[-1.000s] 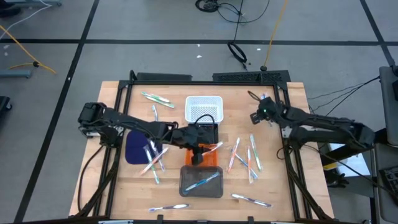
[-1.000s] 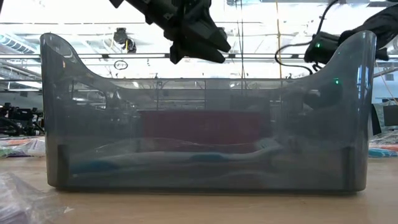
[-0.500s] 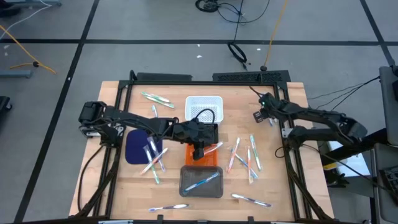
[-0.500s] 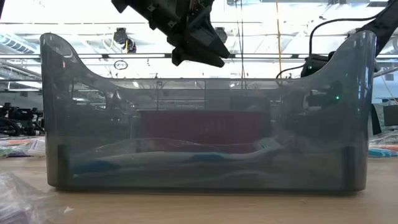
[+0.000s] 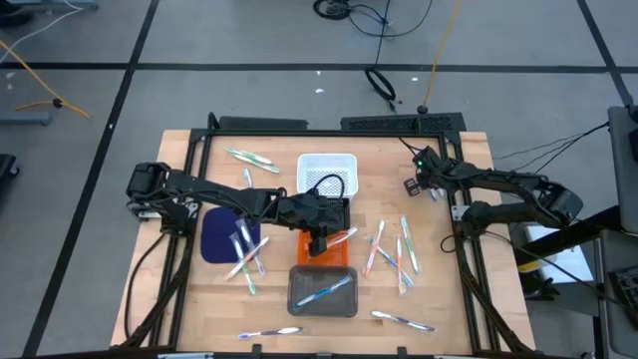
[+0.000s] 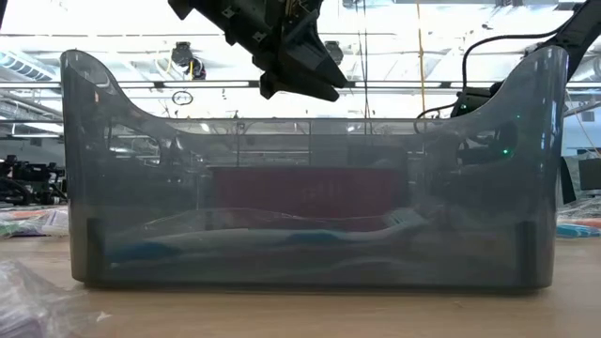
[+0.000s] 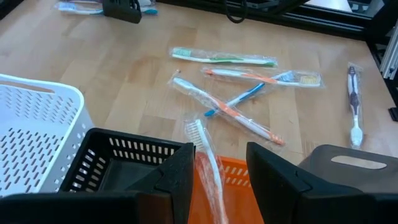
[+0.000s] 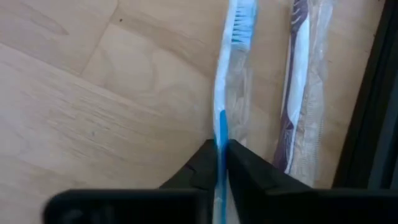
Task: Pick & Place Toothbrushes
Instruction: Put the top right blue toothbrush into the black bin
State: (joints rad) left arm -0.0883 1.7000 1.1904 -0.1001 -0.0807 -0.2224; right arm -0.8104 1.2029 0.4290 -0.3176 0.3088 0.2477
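Spreading across the wooden table (image 5: pixel 199 299) are the dark blue mat (image 5: pixel 214 237), a white basket (image 5: pixel 327 172), a black basket (image 7: pixel 118 163), an orange bin (image 7: pixel 233 180) and a grey tub (image 5: pixel 322 291) that seems to hold one brush, with wrapped toothbrushes (image 7: pixel 249 99) scattered around them. Above the orange bin, the left gripper (image 7: pixel 217 180) hovers part open and empty over a wrapped, white-bristled toothbrush (image 7: pixel 208 165). At the table's far right corner the right gripper (image 8: pixel 220 158) has its jaws pressed onto a blue toothbrush (image 8: pixel 231 46) lying beside a purple one (image 8: pixel 295 81).

Overhead, table-level, two close wrist cameras.
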